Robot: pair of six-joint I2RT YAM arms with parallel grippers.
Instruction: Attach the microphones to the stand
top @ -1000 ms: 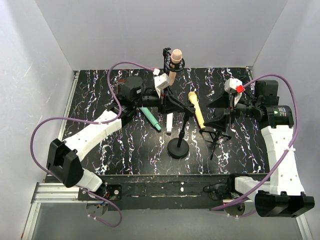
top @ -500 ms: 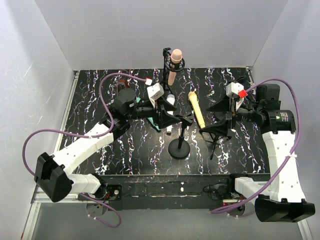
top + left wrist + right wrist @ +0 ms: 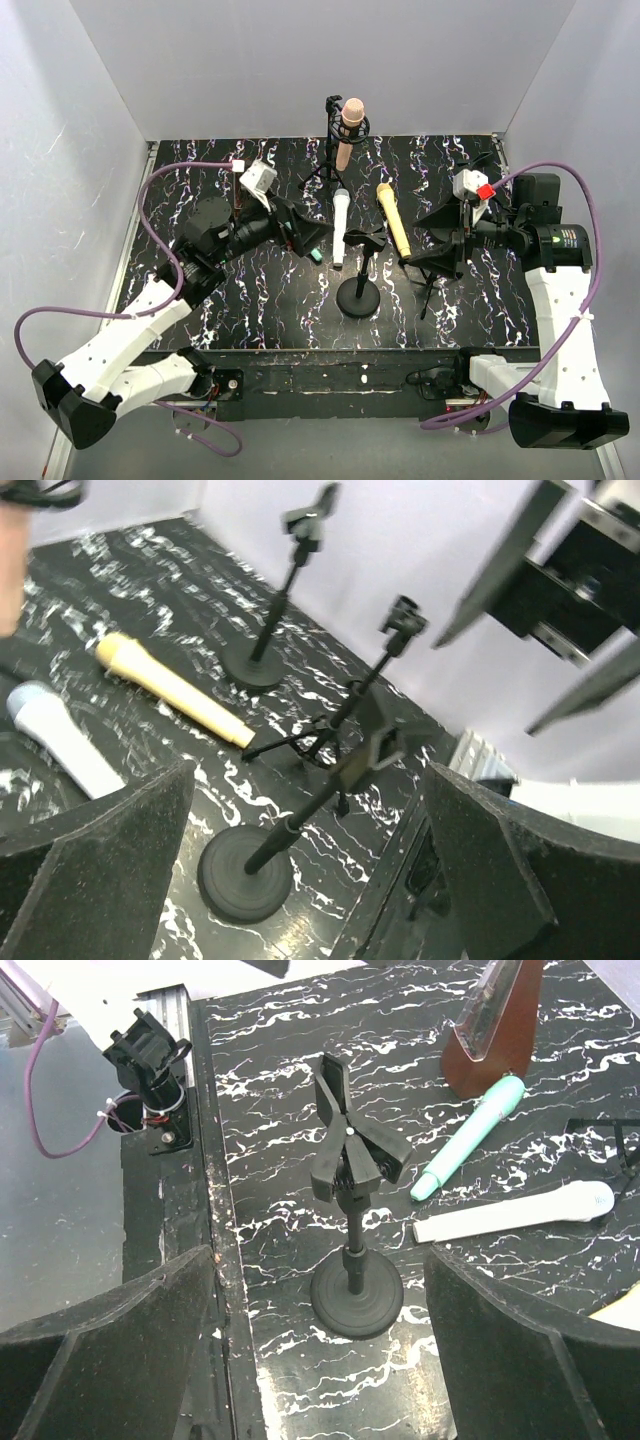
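Left hand [image 3: 314, 234] withdrawn, wide open (empty) | white microphone [image 3: 341, 225] lying just beyond its fingertips

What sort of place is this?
Probably a robot test booth: plain white walls box in a black white-veined tabletop, white robot arms are bolted at its edge, and a slim yellow microphone lies by a small black stand.

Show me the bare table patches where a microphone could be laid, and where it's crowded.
Bare: the near strip between the left arm and the round-base stand; the back stretch between the pink microphone and the right gripper. Crowded: the centre, around the white microphone and yellow microphone.
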